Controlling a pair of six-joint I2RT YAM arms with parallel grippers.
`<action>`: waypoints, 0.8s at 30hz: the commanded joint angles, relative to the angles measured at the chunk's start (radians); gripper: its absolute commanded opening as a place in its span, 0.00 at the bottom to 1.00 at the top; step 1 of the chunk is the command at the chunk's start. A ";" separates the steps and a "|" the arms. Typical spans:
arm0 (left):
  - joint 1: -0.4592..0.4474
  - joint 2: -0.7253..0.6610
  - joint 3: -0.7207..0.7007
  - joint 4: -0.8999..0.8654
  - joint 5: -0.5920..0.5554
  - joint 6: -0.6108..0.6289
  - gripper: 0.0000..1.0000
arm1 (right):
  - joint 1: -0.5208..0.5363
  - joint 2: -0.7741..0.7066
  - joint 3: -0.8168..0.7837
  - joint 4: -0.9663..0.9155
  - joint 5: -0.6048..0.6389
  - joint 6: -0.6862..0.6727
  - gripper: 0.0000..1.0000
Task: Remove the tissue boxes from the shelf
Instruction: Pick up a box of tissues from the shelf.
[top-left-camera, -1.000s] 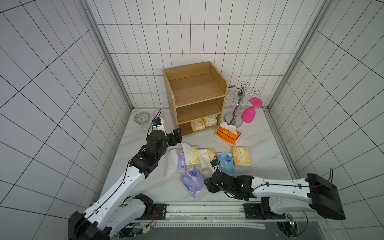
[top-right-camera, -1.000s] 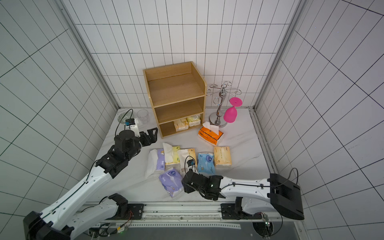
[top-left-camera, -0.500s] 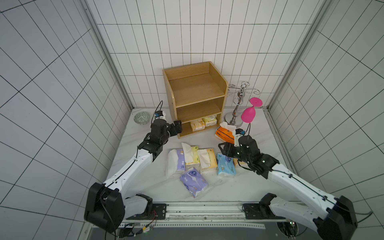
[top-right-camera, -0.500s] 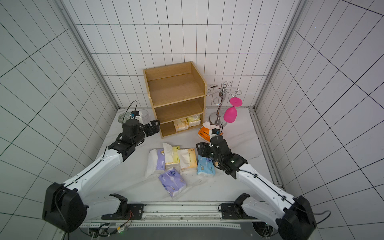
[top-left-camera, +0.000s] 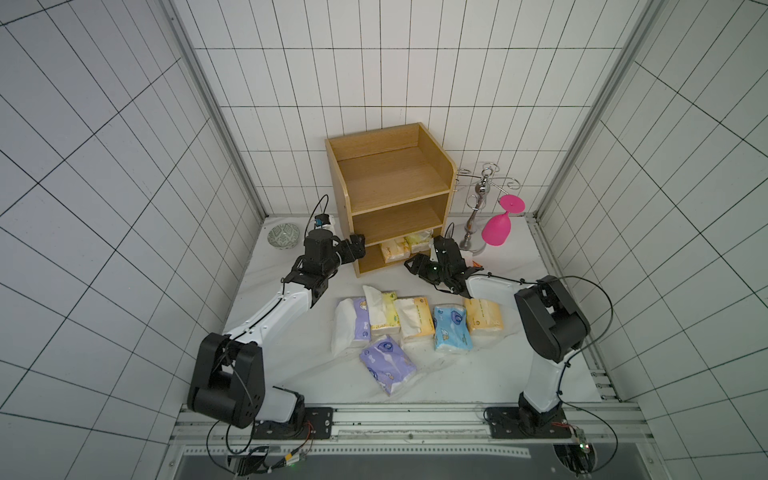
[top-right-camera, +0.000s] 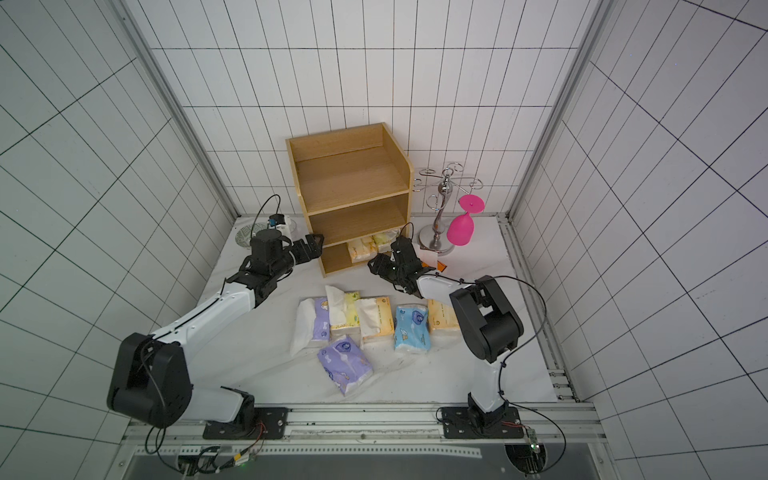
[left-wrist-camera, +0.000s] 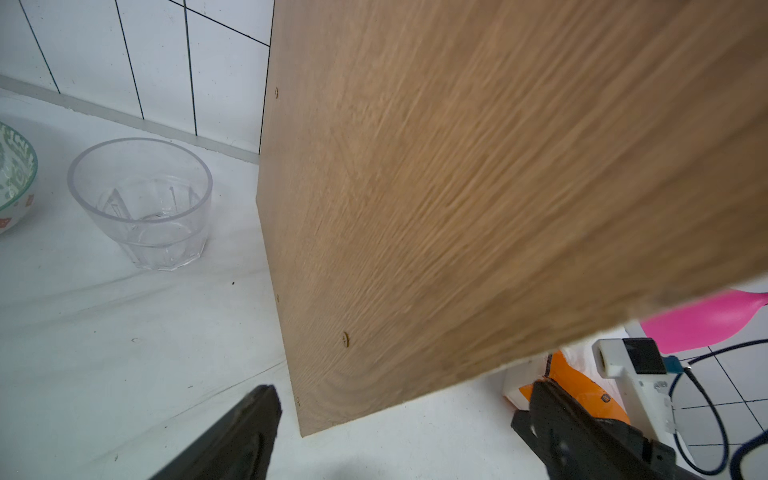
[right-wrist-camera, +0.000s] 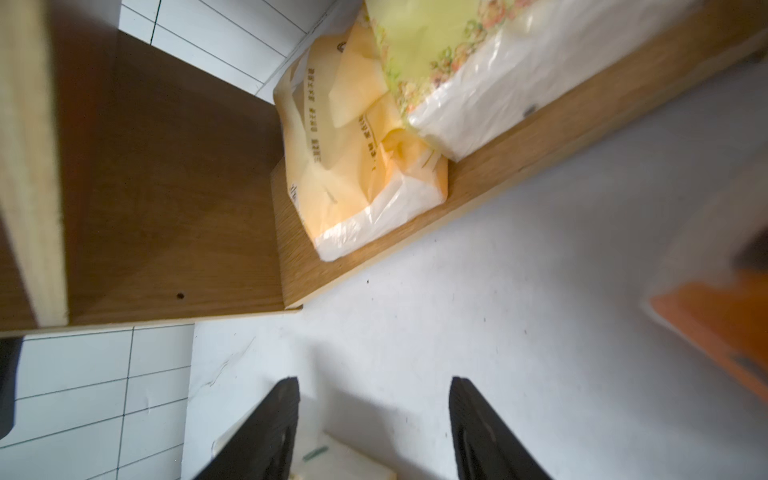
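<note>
Looking at the shelf (top-left-camera: 390, 178), I see two tissue boxes (top-left-camera: 392, 252) on its bottom tier, others on the table (top-left-camera: 498, 374) before it. My left gripper (top-left-camera: 358, 249) gapes empty at its left side; my right gripper (right-wrist-camera: 374, 415), jaws spread, empty, faces that tier.

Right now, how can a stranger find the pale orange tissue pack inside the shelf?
Look at the wooden shelf by the back wall; only its lowest tier holds anything. It is the pale orange pack with printed text; the yellow pack beside it has flowers.
</note>
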 joint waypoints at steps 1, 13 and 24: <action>0.016 0.019 0.015 0.049 0.045 0.021 0.98 | -0.007 0.058 0.062 0.128 0.064 0.073 0.64; 0.023 0.051 -0.002 0.065 0.096 0.052 0.98 | -0.004 0.202 0.165 0.222 0.128 0.157 0.69; 0.049 0.054 -0.014 0.060 0.122 0.066 0.98 | 0.005 0.308 0.296 0.156 0.149 0.159 0.65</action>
